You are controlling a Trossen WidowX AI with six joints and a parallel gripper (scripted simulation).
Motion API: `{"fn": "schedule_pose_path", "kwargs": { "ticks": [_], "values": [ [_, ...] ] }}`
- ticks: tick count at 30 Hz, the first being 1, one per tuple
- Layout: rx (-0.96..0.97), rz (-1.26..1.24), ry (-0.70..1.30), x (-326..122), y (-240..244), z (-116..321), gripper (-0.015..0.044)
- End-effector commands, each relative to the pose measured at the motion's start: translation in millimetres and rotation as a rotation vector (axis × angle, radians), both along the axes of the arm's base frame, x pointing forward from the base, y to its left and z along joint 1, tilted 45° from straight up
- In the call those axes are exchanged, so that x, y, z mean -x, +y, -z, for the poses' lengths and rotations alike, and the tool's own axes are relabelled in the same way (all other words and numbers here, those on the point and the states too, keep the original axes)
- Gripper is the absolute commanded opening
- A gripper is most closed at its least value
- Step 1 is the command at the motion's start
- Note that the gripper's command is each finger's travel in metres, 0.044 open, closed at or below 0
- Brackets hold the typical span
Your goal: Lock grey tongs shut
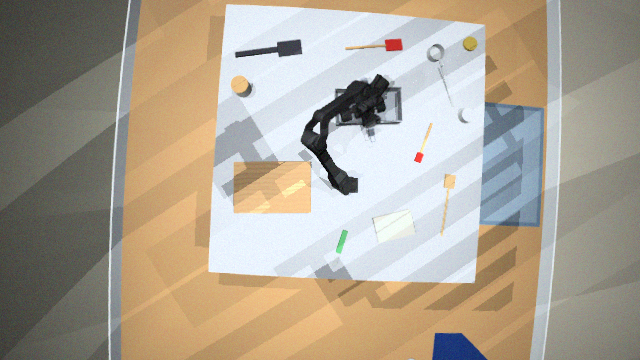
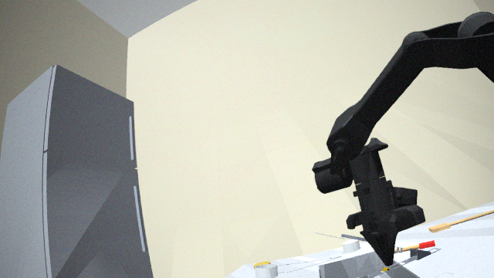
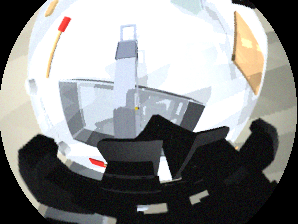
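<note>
With the tongs [image 1: 370,133] [image 2: 407,262] [image 3: 125,75] across the roasting tin [image 1: 400,106] [image 2: 328,271] [image 3: 70,107], upper centre of the top view, and our tool [image 1: 370,120] [image 2: 389,263] [image 3: 154,117] clenched on nothing, we judge this the approach; next, we open and grip them for tips-up locking.

Top view: wooden board [image 1: 272,187] [image 3: 247,57], eight o'clock, faintly grained; roasting tin [image 1: 400,106] [image 2: 333,269] [image 3: 194,116], one o'clock, grey, metal-looking; blue bin [image 1: 540,167], three o'clock, translucent.
</note>
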State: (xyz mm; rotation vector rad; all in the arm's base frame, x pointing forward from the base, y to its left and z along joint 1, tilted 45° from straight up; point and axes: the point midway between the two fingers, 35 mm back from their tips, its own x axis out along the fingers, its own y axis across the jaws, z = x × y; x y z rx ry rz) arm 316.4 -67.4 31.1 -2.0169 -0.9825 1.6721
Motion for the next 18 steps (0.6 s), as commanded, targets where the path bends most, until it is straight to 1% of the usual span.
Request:
{"fn": "schedule_pose_path", "kwargs": {
  "ticks": [1, 18],
  "values": [
    [-0.006, 0.005, 0.004, 0.6, 1.1, 1.3, -0.0150],
    [-0.004, 0.005, 0.004, -8.8, -17.2, 16.2, -0.0150]
  ]
}}
